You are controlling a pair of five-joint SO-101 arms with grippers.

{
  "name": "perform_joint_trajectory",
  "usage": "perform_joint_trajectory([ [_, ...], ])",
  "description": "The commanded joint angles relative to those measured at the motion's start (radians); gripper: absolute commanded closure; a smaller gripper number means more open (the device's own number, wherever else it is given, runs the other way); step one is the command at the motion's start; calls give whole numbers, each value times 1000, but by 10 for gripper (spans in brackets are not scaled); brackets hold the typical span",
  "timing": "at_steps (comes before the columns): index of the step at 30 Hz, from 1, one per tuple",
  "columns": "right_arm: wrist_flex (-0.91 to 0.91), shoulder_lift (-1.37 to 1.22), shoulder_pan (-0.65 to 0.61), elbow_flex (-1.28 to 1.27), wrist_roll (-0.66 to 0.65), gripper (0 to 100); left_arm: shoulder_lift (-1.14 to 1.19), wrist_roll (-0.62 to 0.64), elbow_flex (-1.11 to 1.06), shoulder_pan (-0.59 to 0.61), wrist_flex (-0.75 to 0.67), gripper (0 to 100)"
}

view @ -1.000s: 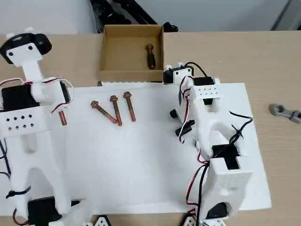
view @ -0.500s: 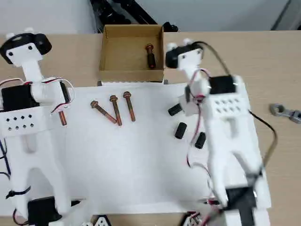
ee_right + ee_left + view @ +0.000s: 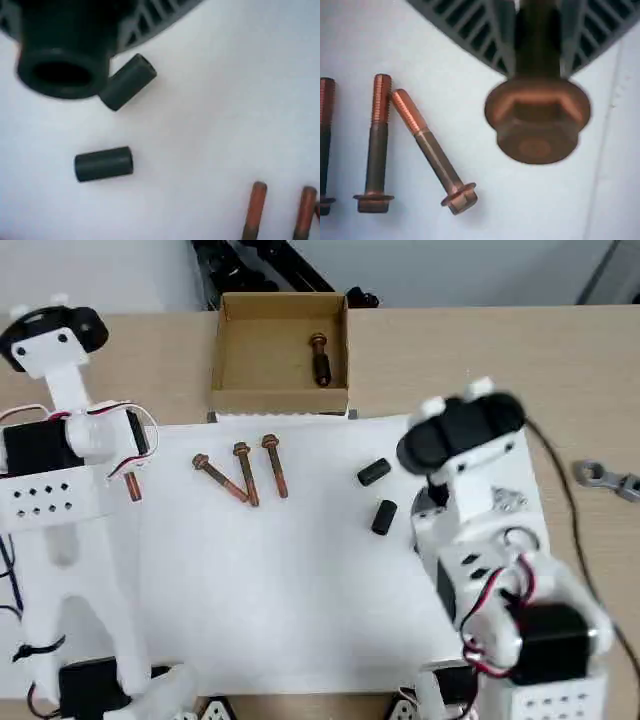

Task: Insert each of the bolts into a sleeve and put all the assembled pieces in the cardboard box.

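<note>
Bright, even light from overhead fills the high view, leaving the white sheet [image 3: 300,590] nearly washed out, with only faint, soft shadows on it. In the left wrist view the lying bolts [image 3: 434,155] throw weak shadows just beside them, and the held bolt [image 3: 537,120] shows a dull sheen on its head. In the right wrist view the held sleeve [image 3: 62,72] has a dark, unlit bore, and the loose sleeves [image 3: 103,163] cast pale shadows.

Found three copper bolts [image 3: 246,475] loose, two black sleeves [image 3: 373,473] nearby, one assembled piece [image 3: 320,360] in the cardboard box [image 3: 279,398], another bolt [image 3: 537,120] and sleeve [image 3: 62,89] gripped.
</note>
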State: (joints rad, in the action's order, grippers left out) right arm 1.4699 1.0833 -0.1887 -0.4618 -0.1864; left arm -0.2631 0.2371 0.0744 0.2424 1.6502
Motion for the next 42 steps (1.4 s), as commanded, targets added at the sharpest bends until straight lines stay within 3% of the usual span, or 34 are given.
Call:
perform_joint_trajectory([
  [1,-148,139,7,-230,49,996,-12,-17,10,-3,-26,994],
  [9,-575,252,2,-525,135,996,-12,-15,10,-3,-54,994],
  [15,-981,68,-33,-740,210,996,-12,-15,10,-2,-66,994],
  [19,-1156,-114,-147,-700,258,996,-14,-14,10,-3,-126,994],
  [27,-1102,-406,-311,-316,236,995,-103,-14,101,-6,-140,994],
  [32,-1009,-424,-450,-135,206,996,-152,-14,110,-29,-114,994],
  [37,-889,-403,-587,-89,74,996,-219,34,111,-112,-118,994],
  [42,-881,-251,-593,-164,49,997,-287,57,108,-153,-152,994],
])
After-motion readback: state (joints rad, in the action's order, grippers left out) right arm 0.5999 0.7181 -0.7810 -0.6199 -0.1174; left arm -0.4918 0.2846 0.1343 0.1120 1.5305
